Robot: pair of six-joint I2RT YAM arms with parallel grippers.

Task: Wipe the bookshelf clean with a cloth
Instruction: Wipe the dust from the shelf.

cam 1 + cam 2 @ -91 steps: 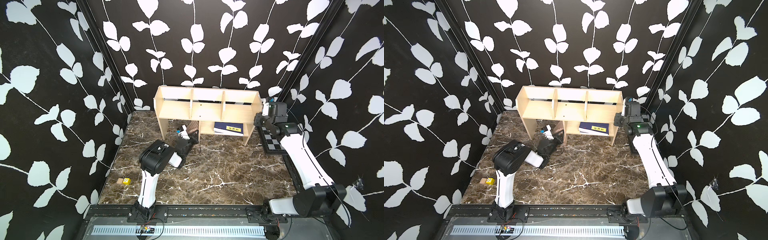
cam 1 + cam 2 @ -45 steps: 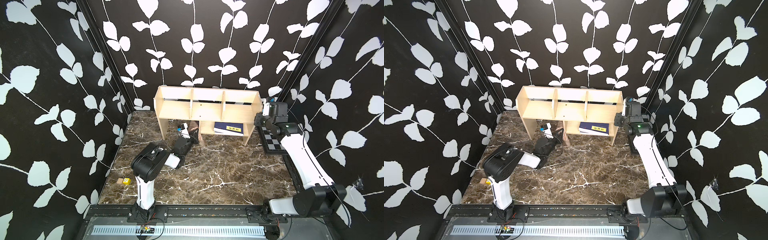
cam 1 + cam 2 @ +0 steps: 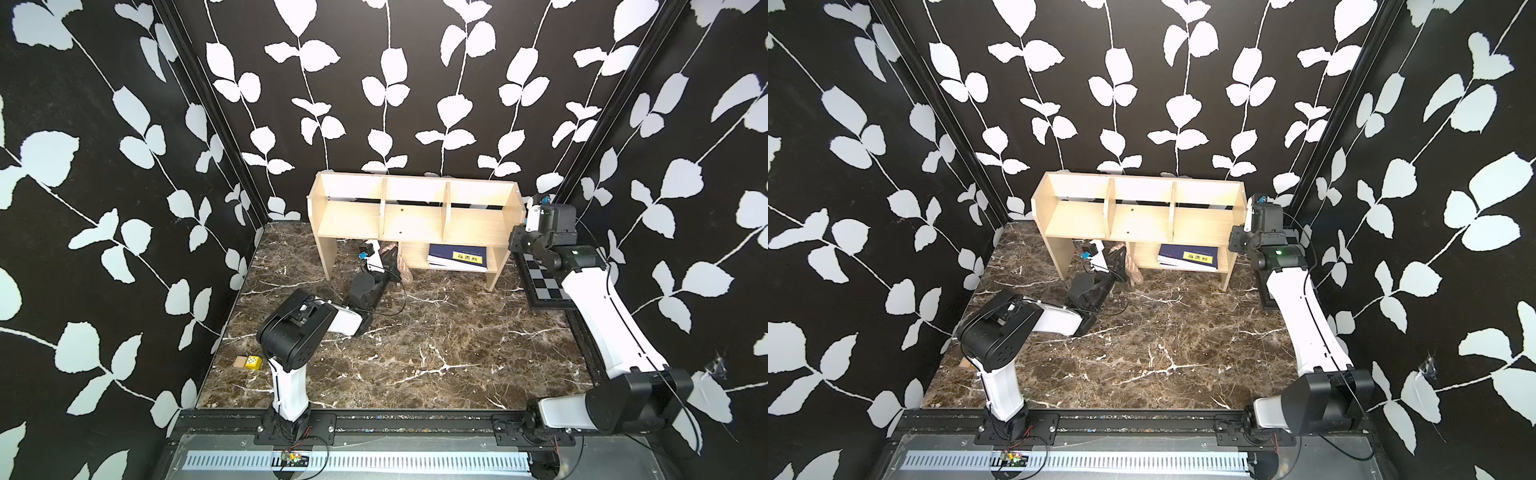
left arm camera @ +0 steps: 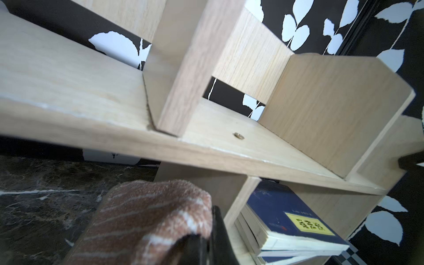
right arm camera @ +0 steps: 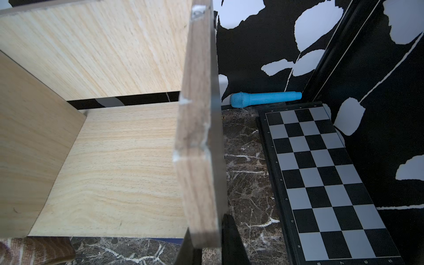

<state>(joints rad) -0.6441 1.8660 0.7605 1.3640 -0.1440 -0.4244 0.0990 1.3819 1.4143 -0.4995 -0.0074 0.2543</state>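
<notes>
Moved: left arm's elbow swung back toward 7 o'clock; right arm unchanged.
Left gripper [image 3: 390, 261]: pressed together, pinching the cloth [image 4: 149, 213].
Cloth: bunched at the tips, at the gripper's 3 o'clock in both top views, under the bookshelf [image 3: 415, 224] front edge.
Bookshelf: at 12 o'clock on the table [image 3: 415, 353].
Right gripper [image 5: 206, 250]: clamped on the bookshelf's 3 o'clock side panel, well apart from cloth.

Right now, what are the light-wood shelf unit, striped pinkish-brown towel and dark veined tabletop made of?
Light-wood shelf unit: likely laminated board, matte printed grain, chipped white edges.
Striped pinkish-brown towel: terry fabric, looped nap shows.
Dark veined tabletop: marble or marble-print, white veins, faint sheen.
</notes>
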